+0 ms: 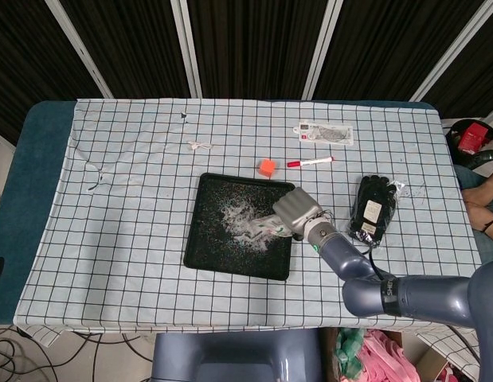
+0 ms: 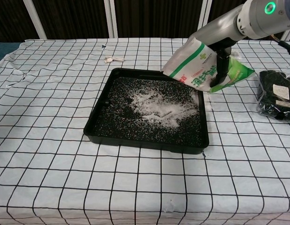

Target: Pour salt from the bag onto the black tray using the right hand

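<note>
The black tray (image 2: 100, 116) (image 1: 200, 239) lies mid-table with a white heap of salt (image 2: 159, 106) (image 1: 242, 223) spread across its right half. My right hand (image 2: 220, 61) (image 1: 297, 211) grips a white and green salt bag (image 2: 197, 65) (image 1: 270, 227), tipped with its mouth down-left over the tray's far right corner. The bag hangs above the tray, clear of its rim. No falling stream of salt is discernible. My left hand is out of both views.
A black packaged item (image 2: 277, 96) (image 1: 370, 208) lies right of the tray. An orange cube (image 1: 267, 166), a red marker (image 1: 310, 161), a flat printed packet (image 1: 326, 132) and a small white cable (image 2: 114, 59) sit behind the tray on the checked cloth (image 2: 51, 154).
</note>
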Motion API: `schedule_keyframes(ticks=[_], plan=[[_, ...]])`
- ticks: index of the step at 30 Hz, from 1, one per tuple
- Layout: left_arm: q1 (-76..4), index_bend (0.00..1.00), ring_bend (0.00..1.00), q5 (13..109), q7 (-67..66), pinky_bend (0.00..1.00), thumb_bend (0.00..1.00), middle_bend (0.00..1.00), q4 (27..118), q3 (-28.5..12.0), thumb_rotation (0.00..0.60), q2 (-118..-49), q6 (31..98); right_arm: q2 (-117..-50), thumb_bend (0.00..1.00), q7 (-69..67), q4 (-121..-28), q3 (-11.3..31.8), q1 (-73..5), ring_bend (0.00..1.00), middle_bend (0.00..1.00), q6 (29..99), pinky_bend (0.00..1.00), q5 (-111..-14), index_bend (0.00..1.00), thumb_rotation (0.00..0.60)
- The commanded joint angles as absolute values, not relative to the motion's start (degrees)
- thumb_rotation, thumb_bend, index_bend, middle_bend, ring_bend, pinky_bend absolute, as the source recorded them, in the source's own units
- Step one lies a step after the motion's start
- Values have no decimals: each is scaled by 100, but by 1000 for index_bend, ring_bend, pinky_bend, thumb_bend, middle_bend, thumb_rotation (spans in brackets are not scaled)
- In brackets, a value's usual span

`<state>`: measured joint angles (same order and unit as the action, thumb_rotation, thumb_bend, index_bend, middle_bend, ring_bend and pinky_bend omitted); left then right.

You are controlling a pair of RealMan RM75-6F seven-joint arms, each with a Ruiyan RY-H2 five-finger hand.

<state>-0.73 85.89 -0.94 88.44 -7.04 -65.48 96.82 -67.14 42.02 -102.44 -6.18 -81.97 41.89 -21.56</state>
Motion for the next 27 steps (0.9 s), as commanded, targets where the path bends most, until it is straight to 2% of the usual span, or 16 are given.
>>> schedule_keyframes(ticks=[1,27], plan=[[-69,272,55,8586,-89,102,321,144,8844,-707,600,-6545,9687,-6756,471,4306,-10270,-682,-8277,567,519,4272,431,-2077,626,600],[-54,272,55,8583,-65,102,321,144,8843,-721,600,-6537,9700,-6958,479,4984,-10408,-991,-8685,577,532,4624,431,-1772,637,600]])
